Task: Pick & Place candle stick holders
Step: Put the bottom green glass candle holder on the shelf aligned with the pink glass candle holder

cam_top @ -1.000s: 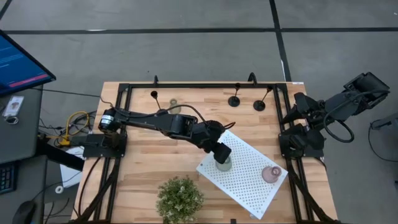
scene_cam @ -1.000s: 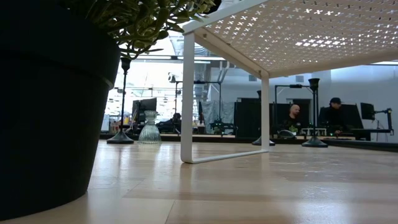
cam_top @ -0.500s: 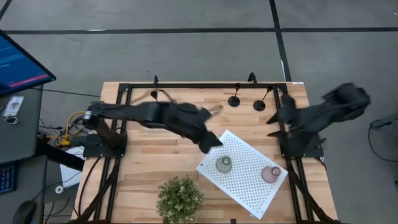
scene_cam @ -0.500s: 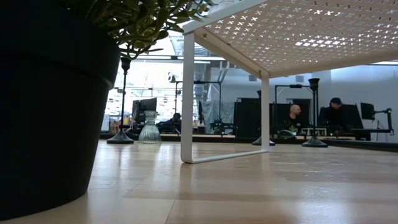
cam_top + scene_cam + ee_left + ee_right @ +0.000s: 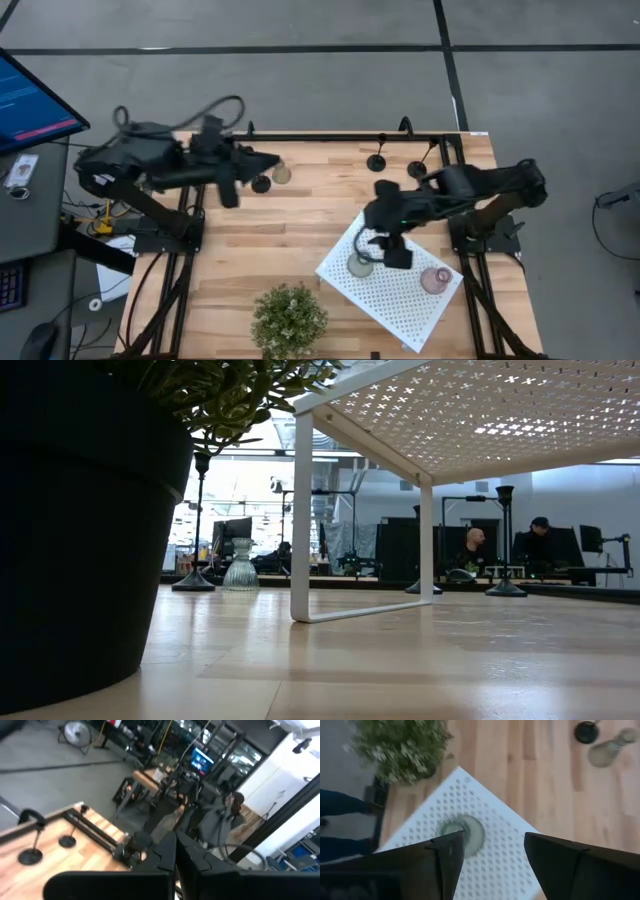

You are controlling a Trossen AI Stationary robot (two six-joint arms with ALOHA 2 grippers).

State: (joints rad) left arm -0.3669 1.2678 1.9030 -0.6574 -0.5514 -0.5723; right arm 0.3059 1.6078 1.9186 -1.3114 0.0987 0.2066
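Observation:
A greenish candle stick holder [image 5: 358, 265] and a pinkish one [image 5: 435, 280] stand on the white perforated board [image 5: 400, 300]. A beige holder [image 5: 282, 174] and a black one [image 5: 262, 183] stand on their bases at the far left of the table. Two more black ones [image 5: 377, 162] [image 5: 416, 170] stand at the far right. My right gripper [image 5: 385, 250] hangs open over the board, just beside the greenish holder [image 5: 462, 832], touching nothing. My left gripper [image 5: 265, 160] is shut and empty above the far left, near the beige holder.
A bushy potted plant [image 5: 289, 318] stands at the near edge, left of the board. The board is a raised shelf on white legs [image 5: 302, 520]. A black frame [image 5: 320, 137] runs along the table's edges. People sit in the room beyond [image 5: 540, 545].
My left gripper has drawn back from over the greenish holder on the board, toward the table's far left corner. The holder stays standing on the board. My right gripper has swung in from the table's right edge to above the board, next to the greenish holder.

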